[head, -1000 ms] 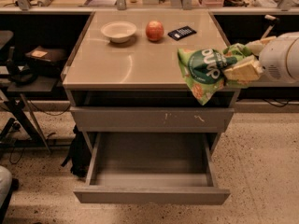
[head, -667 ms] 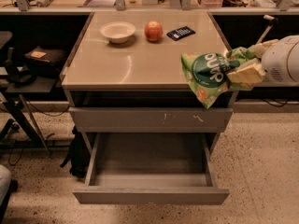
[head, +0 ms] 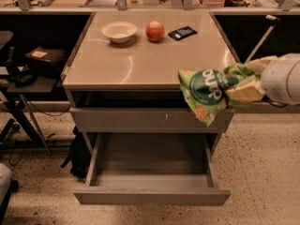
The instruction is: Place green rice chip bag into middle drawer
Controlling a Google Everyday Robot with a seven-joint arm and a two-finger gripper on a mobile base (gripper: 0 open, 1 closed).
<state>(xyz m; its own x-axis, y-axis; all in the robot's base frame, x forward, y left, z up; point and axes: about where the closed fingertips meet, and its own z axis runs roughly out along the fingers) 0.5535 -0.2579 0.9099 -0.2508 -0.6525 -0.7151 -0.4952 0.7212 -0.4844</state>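
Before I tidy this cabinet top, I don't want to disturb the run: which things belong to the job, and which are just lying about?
Job: green rice chip bag, held in the gripper off the cabinet front right corner; middle drawer, open.
Lying about: bowl, apple, dark packet on top.

Middle drawer (head: 152, 197) gapes clear below hand (head: 239, 90) gripping green rice chip bag (head: 206, 86).

In tool (head: 244, 91) at right, green rice chip bag (head: 207, 92) reads "OUR".
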